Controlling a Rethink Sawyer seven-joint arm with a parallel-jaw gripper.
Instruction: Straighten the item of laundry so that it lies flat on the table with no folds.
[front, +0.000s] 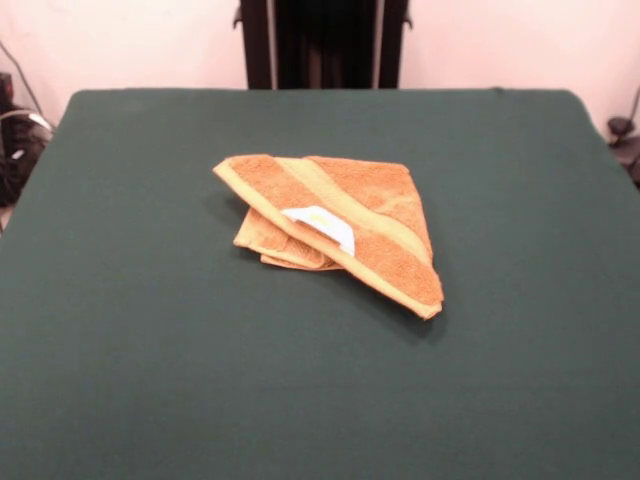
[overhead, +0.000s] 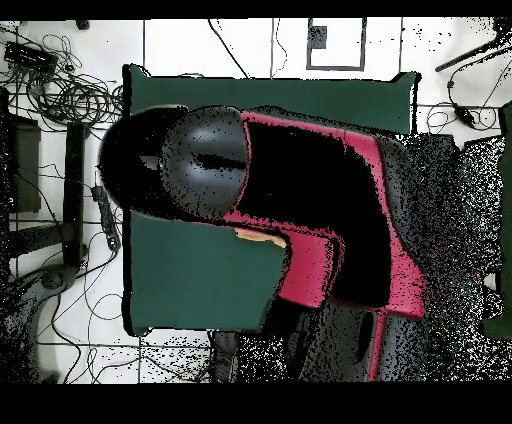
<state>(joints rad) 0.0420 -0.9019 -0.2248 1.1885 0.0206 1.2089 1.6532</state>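
Note:
The orange-tan towel (front: 335, 225) lies folded in a rough triangle near the middle of the dark green table (front: 150, 350). A paler yellowish band (front: 372, 212) runs across its top layer, and a white label (front: 322, 224) lies on it. Folded layers stick out underneath at the left. In the overhead view the red and black arm (overhead: 310, 220) hangs over the table (overhead: 190, 280) and hides nearly all of the towel; only an orange sliver (overhead: 257, 237) shows. I cannot make out the gripper in either view.
A black frame (front: 322, 42) stands beyond the table's far edge. Cables and gear lie off the table's left side (front: 15, 140) and on the floor around it (overhead: 70, 95).

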